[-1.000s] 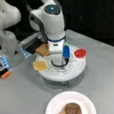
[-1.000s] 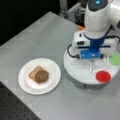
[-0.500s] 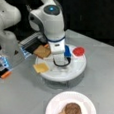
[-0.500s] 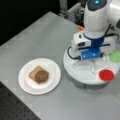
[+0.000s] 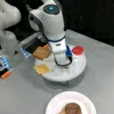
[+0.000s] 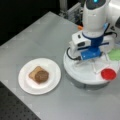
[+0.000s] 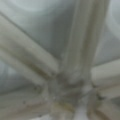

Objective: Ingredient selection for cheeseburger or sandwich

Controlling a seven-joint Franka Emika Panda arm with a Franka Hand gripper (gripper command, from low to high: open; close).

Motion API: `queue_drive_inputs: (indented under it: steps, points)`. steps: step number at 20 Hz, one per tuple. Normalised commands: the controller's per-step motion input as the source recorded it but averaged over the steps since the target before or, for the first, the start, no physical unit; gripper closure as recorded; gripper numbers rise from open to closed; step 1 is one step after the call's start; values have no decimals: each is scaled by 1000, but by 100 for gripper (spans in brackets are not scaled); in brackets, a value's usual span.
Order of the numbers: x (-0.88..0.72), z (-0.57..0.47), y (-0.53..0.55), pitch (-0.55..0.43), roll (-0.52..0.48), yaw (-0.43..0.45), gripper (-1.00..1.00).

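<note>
My gripper hangs low over the middle of the white divided tray, and its fingertips are hidden behind the hand in both front views. The wrist view shows only the tray's dividers, very close. In the tray lie a toast-brown bread square, a yellow-orange cheese square, a red disc and a green square. On the white paper plate a dark round patty lies on another bread square.
The arm's white base stands at a front view's left, with a blue and orange object beside it. A dark perforated surface borders the grey table at a front view's bottom left.
The gripper has turned slightly in place over the tray. The ingredients have shifted round with the tray, and the plate has not moved.
</note>
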Motion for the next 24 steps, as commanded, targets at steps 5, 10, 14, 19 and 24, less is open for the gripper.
queue_drive_inputs:
  steps: [5,10,14,19,24]
  points:
    - [139,76,-37,60,166,134,-100]
    - [160,30,-19,72,179,104,-100]
    - [185,6,-17,67,175,100,-100]
    - [147,41,-24,50,184,55,-100]
    - [82,68,-29,57,193,48,-100]
